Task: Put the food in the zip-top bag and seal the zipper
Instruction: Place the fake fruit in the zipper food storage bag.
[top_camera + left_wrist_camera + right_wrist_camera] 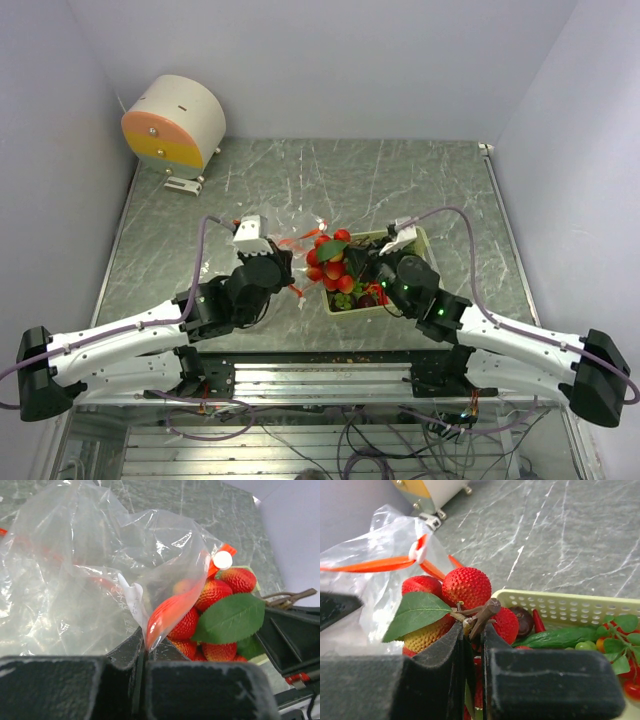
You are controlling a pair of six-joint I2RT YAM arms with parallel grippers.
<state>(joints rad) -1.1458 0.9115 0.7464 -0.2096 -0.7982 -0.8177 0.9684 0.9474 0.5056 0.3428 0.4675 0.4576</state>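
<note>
The left gripper (142,655) is clenched on the near edge of the bag (75,570), I think to keep its mouth lifted and turned toward the basket (560,605). The right gripper (472,635) is clenched on the brown stem (482,612) of the berries (466,586), so the whole bunch moves as one piece. The bunch is over the left end of the basket, just at the bag mouth; whether any berry is inside I cannot tell. The zipper (370,564) is not sealed. Farther in the basket lie a cucumber (555,637) and a chili (538,621), not yet bagged.
</note>
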